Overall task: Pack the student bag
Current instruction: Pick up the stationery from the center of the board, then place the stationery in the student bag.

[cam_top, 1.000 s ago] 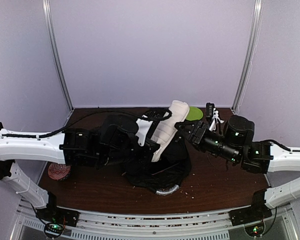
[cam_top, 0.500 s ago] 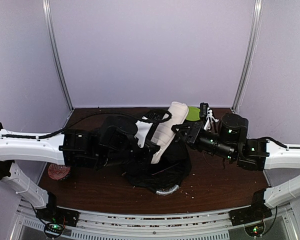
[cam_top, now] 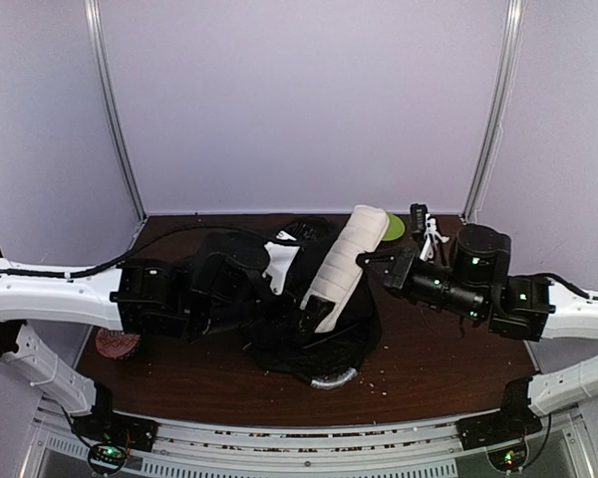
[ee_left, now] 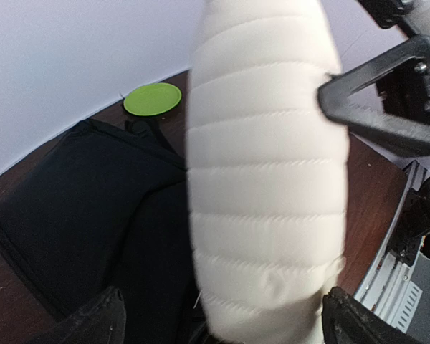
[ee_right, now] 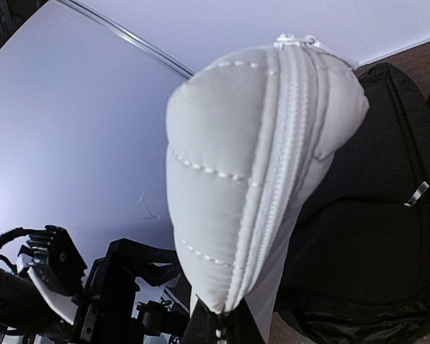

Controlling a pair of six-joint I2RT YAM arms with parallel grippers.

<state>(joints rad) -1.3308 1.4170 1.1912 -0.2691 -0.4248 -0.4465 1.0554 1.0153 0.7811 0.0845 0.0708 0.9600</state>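
Observation:
The student bag (cam_top: 309,319) is a black backpack lying slumped at mid-table, also seen in the left wrist view (ee_left: 79,208) and the right wrist view (ee_right: 373,236). Above it a white quilted zip pouch (cam_top: 344,264) stands tilted. My right gripper (cam_top: 376,261) is shut on the pouch's edge, and its wrist view shows the seam (ee_right: 251,172) pinched in the jaws (ee_right: 227,326). At the pouch's lower end, my left gripper (cam_top: 304,317) is open. The pouch (ee_left: 265,179) sits between its spread fingers (ee_left: 226,322), which do not clamp it.
A green disc (cam_top: 389,227) lies at the back behind the pouch, also (ee_left: 152,98). Small black and white parts are mounted on my right arm. A reddish round object (cam_top: 117,342) sits under the left arm. A silvery ring (cam_top: 329,378) pokes out below the bag.
My left gripper has opened and let go of the pouch. My right gripper has closed on the pouch's edge, and the pouch's top has swung to the right.

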